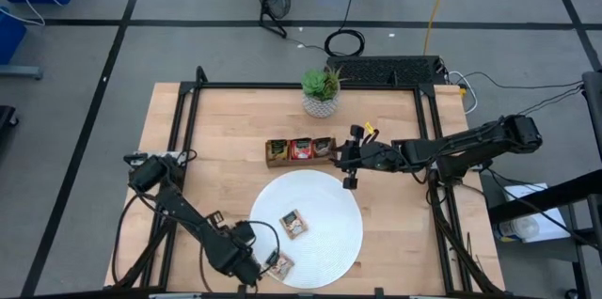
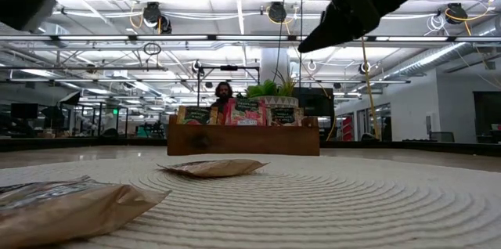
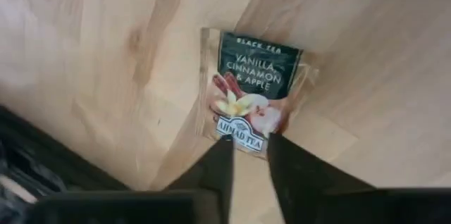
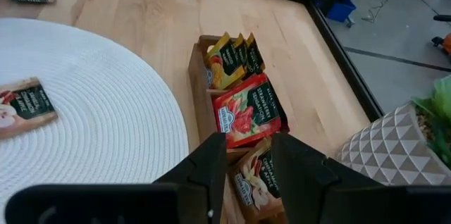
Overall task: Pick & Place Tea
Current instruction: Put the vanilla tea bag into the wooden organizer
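Step in hand: you are hovering the right gripper (image 4: 243, 155), fingers slightly spread and empty, above the tray's (image 4: 199, 90) Vanilla, Cinnamon & Apple sachet (image 4: 248, 111); next, descend and pinch.

Work surface: light wooden table (image 1: 226, 120) with a black metal frame (image 1: 188, 111) along its edges.

Directly on the table:
- Large white round woven plate (image 1: 324, 210), toward the near edge, centre.
- Brown wooden three-compartment tray (image 1: 299, 151), just beyond the plate's far rim; tea sachets stand upright in each compartment.
- Small potted succulent (image 1: 321, 89) in a pale faceted pot, beyond the tray, near the far edge.
- One tea sachet (image 3: 251, 91), label "Vanilla, Cinnamon & Apple", flat on bare wood just beside the plate's near-left rim; whether it touches the rim cannot be told.
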